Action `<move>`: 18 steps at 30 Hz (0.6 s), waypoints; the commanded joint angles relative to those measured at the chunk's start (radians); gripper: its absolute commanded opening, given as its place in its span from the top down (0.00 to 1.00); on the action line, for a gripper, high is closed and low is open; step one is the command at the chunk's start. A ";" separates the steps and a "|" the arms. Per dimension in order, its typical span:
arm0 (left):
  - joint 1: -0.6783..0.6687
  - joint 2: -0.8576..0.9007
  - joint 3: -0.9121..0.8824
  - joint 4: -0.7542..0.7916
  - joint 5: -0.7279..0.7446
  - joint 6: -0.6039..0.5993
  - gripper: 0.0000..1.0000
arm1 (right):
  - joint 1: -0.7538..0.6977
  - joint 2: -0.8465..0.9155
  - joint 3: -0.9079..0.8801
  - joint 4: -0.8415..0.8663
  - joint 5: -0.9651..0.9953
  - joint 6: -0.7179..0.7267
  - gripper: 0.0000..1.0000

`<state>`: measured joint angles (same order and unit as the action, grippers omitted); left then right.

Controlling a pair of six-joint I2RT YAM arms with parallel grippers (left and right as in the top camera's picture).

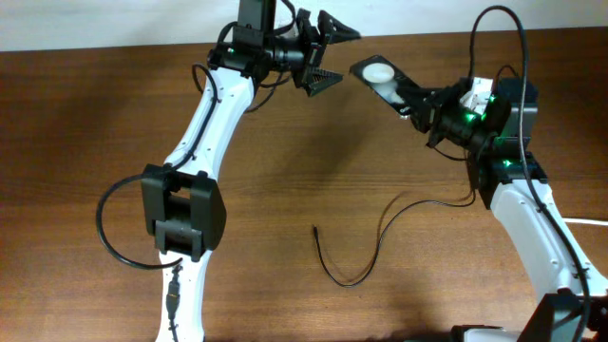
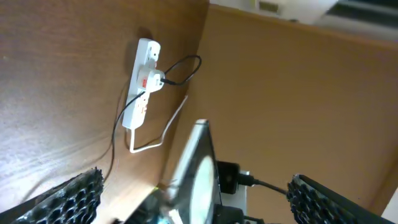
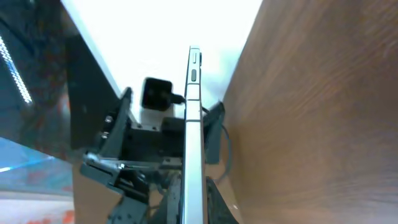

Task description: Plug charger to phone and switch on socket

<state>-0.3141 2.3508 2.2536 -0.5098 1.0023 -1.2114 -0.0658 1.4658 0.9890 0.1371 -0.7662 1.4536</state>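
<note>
My right gripper [image 1: 418,103] is shut on the phone [image 1: 378,74] and holds it in the air near the table's far edge, one white round spot showing. In the right wrist view the phone [image 3: 194,118] stands edge-on between the jaws [image 3: 198,202]. My left gripper [image 1: 334,55] is open, just left of the phone's free end; the phone [image 2: 198,180] is just beyond its fingertips, not yet between them. The charger cable [image 1: 347,282] loops on the table, its plug tip [image 1: 315,228] free. The socket [image 2: 142,87] lies on the table with the white adapter [image 2: 155,79] plugged in.
The socket's thick white cord [image 2: 152,140] curls beside it and shows at the right edge from overhead [image 1: 591,221]. The right arm covers most of the socket in the overhead view. A pale wall [image 2: 298,93] rises behind the table's far edge.
</note>
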 commanded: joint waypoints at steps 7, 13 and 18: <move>-0.097 0.005 0.015 0.180 -0.111 -0.370 0.01 | 0.063 -0.006 0.016 0.088 0.109 0.138 0.96; -0.120 0.005 0.015 0.183 -0.203 -0.370 0.01 | 0.069 -0.006 0.016 0.088 0.120 0.172 0.96; -0.122 0.005 0.015 0.182 -0.225 -0.365 0.01 | 0.094 -0.006 0.016 0.087 0.120 0.172 0.96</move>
<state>-0.4301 2.3508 2.2536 -0.3313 0.7952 -1.5753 0.0158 1.4673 0.9890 0.2104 -0.6506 1.6234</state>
